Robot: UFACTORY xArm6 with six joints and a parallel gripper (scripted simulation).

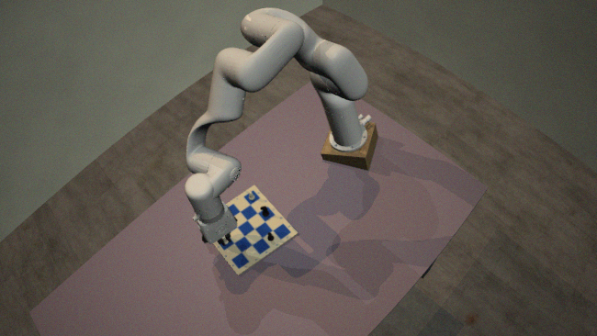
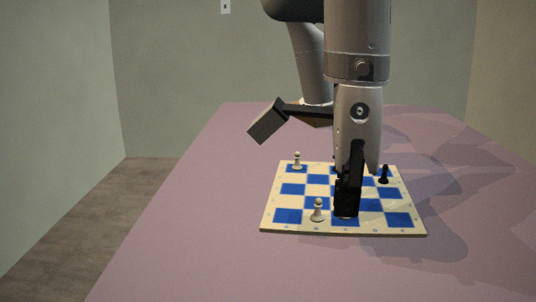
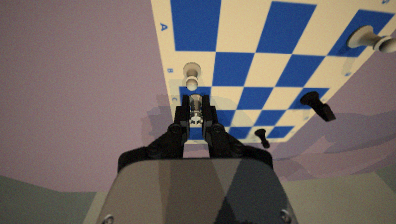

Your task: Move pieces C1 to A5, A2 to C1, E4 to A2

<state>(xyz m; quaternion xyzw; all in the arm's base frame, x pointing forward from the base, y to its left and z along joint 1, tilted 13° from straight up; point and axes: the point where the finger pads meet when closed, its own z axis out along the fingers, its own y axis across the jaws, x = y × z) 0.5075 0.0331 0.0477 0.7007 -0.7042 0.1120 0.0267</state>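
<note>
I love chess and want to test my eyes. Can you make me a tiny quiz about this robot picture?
1. True or false: the gripper is open and holds nothing.
2. How many black pieces show in the top view? A) one B) two C) four
3. Which edge letter marks the column of the white pawn standing right beside the gripper?

Key: 1. False, it is shut on a pale piece. 2. B. 3. The letter B.

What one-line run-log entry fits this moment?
gripper: shut on pale piece | position: low over C1 | neighbour: white pawn on B1 | release: not yet
</note>
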